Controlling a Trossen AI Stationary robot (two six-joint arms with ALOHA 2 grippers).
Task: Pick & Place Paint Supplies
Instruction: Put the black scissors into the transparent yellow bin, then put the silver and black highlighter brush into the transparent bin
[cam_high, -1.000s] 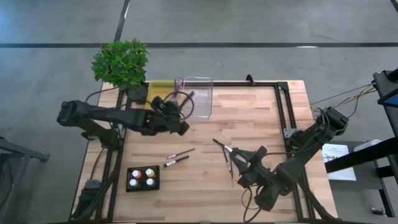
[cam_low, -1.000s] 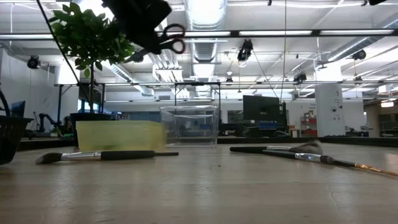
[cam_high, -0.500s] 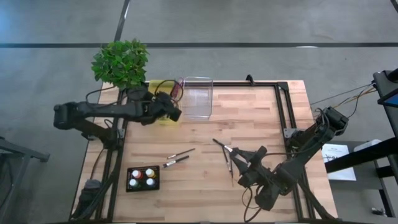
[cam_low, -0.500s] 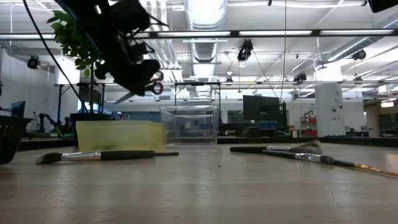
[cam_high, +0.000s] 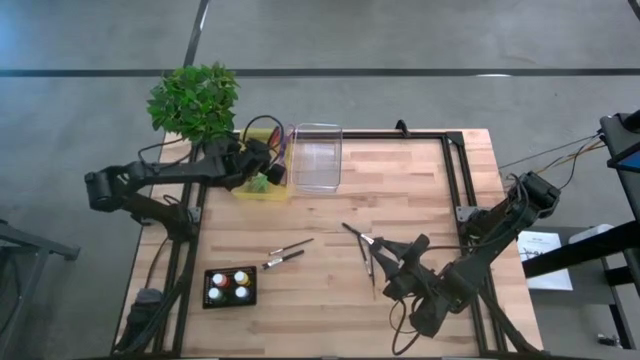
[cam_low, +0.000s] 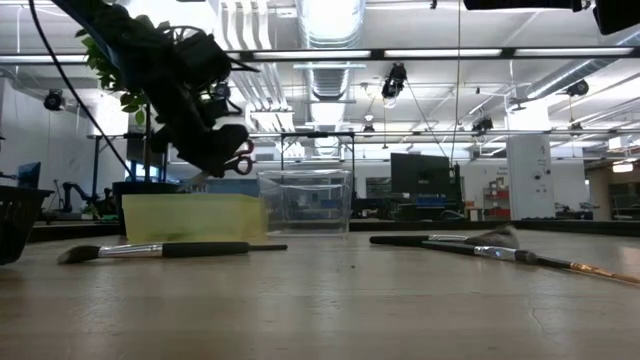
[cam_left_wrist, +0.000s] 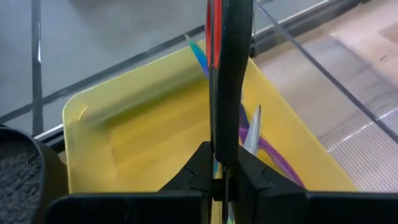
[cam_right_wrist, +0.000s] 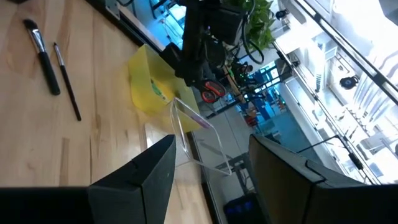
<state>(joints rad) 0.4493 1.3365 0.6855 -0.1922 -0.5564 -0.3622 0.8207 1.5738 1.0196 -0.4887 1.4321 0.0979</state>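
Above the yellow bin (cam_high: 262, 189), the left tool (cam_high: 268, 168) is clamped on red-handled scissors (cam_low: 240, 158), blades pointing steeply downward.

No readable text, labels, brand names, nos. or signs showed in any view. A white sheet (cam_high: 541, 258) lay beside the worktop (cam_high: 400, 190) at its right edge, w/ dark marks on it too small to make out. Monitors in the room behind, seen in low view (cam_low: 425, 172), were too far off to read.
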